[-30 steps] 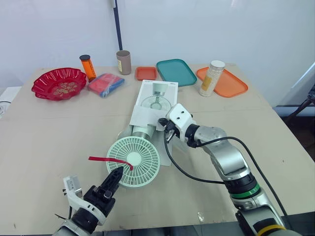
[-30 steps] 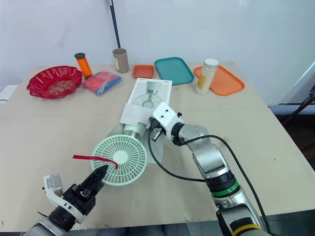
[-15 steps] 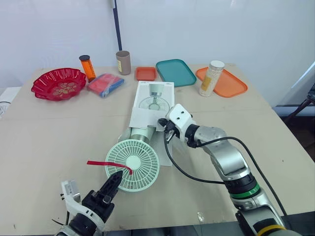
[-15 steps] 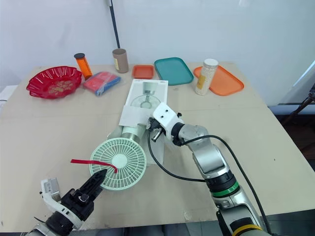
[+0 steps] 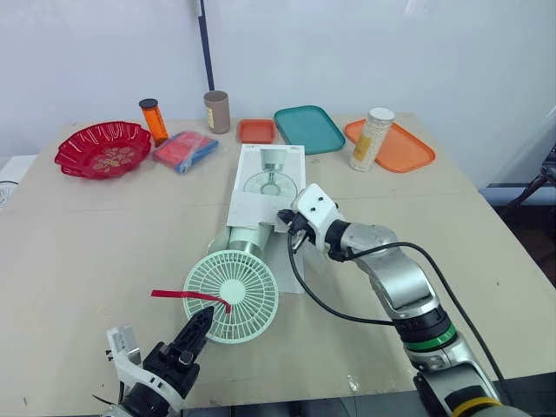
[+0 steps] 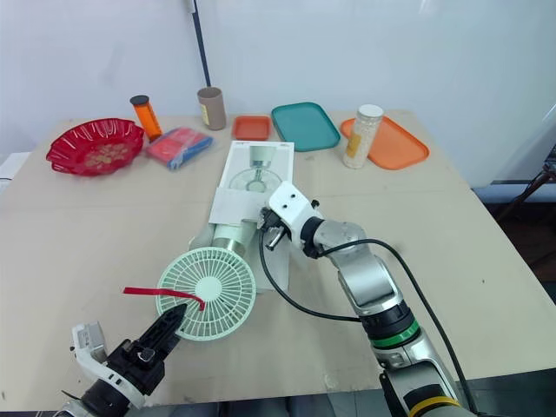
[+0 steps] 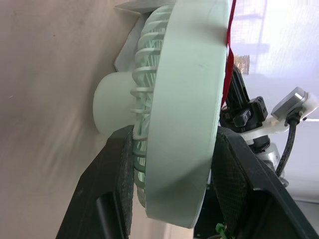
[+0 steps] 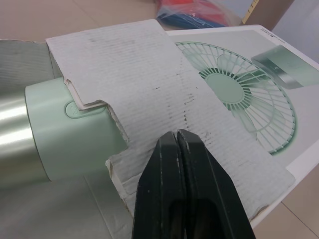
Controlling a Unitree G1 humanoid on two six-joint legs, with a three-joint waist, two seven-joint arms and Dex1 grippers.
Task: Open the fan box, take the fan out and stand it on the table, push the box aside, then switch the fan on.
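The pale green fan (image 5: 231, 295) lies on its side, its round grille towards the table's near edge and a red ribbon (image 5: 178, 295) tied to it. Its cylindrical stem (image 5: 250, 238) still reaches into the open end of the white fan box (image 5: 271, 178), which lies flat mid-table. My left gripper (image 5: 198, 326) is shut on the grille's rim; in the left wrist view the fingers (image 7: 117, 169) clamp the fan (image 7: 187, 99) from both sides. My right gripper (image 5: 285, 219) is shut, its tips pressing on the box's cardboard flap (image 8: 149, 79) beside the stem.
Along the far edge stand a red bowl (image 5: 103, 148), an orange bottle (image 5: 155, 120), a blue-red packet (image 5: 185, 149), a brown cup (image 5: 217, 110), a small orange tray (image 5: 258, 130), a teal tray (image 5: 310, 129) and an orange tray (image 5: 401, 149) with a white jar (image 5: 372, 139).
My left gripper has drawn back towards the near edge, pulling the fan head a little farther out of the box. The right gripper has stayed on the flap.
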